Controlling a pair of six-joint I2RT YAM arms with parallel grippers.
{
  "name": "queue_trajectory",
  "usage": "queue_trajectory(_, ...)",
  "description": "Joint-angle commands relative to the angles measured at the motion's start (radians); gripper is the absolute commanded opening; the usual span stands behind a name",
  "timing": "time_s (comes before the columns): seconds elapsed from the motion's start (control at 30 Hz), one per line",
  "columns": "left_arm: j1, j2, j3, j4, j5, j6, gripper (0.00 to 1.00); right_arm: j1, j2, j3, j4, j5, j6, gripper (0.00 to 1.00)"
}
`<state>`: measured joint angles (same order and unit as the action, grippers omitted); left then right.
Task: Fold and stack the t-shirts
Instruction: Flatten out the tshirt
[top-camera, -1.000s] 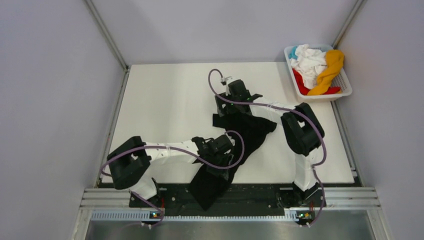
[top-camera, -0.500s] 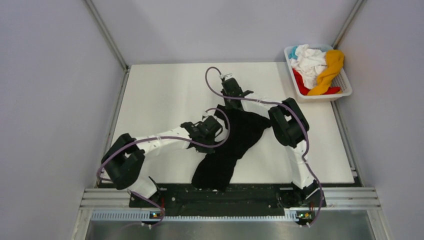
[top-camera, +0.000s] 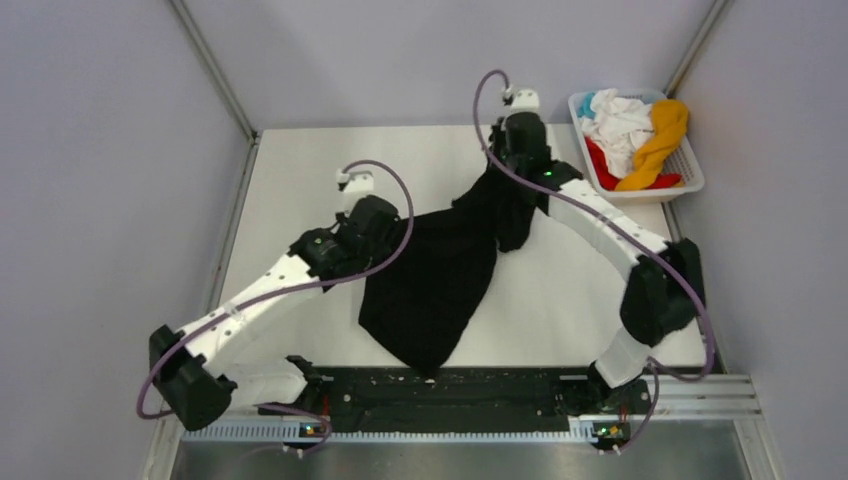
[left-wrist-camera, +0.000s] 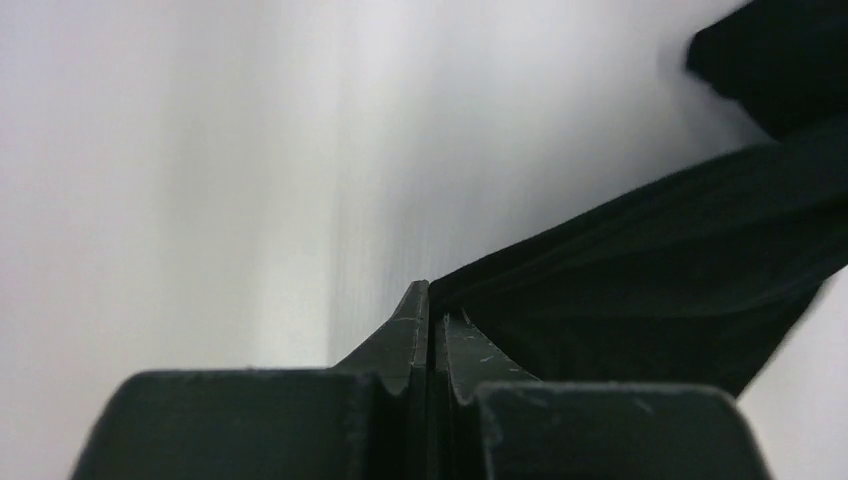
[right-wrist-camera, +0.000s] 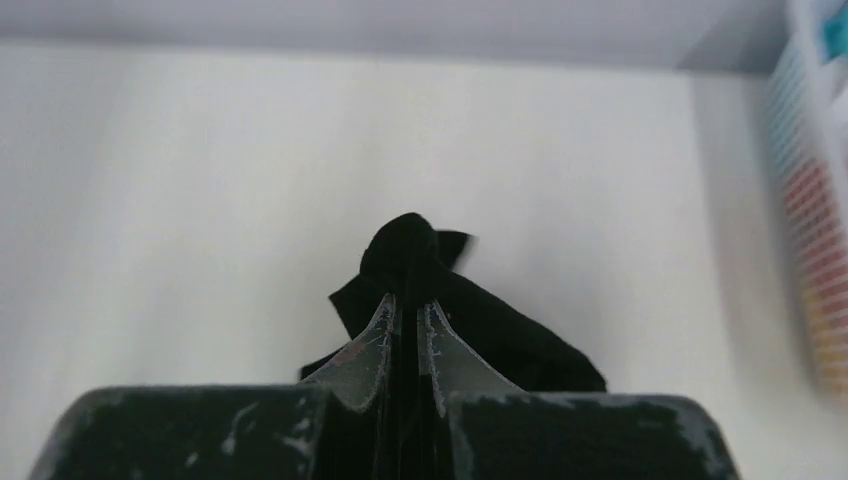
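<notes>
Since one second ago, both arms have been drawn apart. The black t-shirt (top-camera: 436, 285) is pinched tight in the left gripper (top-camera: 378, 222), stretched rightward from it, and pinched likewise by the right gripper (top-camera: 512, 165), evidently for spreading flat.

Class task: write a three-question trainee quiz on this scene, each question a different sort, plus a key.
1. True or false: both arms' jaws pinch the soft black cloth t-shirt.
2. The crumpled white, orange-yellow, red and light blue cloth shirts lie: A on the table; B in the white slatted plastic basket; C over an arm.
3. Fill in: the left arm's jaws are ___ on black cloth.
Key: 1 true; 2 B; 3 shut.
</notes>
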<state>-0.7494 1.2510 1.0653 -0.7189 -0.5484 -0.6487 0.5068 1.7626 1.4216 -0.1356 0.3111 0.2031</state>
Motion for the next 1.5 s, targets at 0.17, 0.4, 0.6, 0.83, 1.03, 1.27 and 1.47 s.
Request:
queue_trajectory(0.17, 0.018, -0.332, 0.239, 0.208, -0.031, 0.373, 0.0, -0.017, -0.513, 0.074, 0.113, -0.122, -0.004, 0.0)
queue_trajectory(0.4, 0.018, -0.454, 0.447, 0.167, 0.359, 0.519, 0.0, -0.016, -0.735, 0.213, 0.079, -0.347, 0.046, 0.0)
queue_trajectory(0.6, 0.017, -0.52, 0.517, 0.149, 0.34, 0.524, 0.0, -0.016, -0.821, 0.332, -0.019, -0.403, 0.07, 0.0)
queue_trajectory(0.83, 0.018, -0.405, 0.375, 0.162, -0.168, 0.499, 0.0, -0.016, -0.864, 0.117, -0.068, 0.044, -0.038, 0.0)
queue_trajectory(1.03, 0.24, -0.234, 0.084, 0.267, 0.064, 0.321, 0.0, -0.049, -0.68, -0.196, -0.011, 0.369, -0.047, 0.0)
queue_trajectory(1.27, 0.486, 0.227, 0.088, 0.319, 0.389, 0.27, 0.98, -0.171, -0.294, -0.301, 0.095, 0.159, 0.07, 0.34)
queue_trajectory(1.47, 0.556, 0.262, 0.153, 0.233, 0.411, 0.218, 0.99, -0.159, -0.216, -0.203, -0.014, 0.09, 0.069, 0.98)
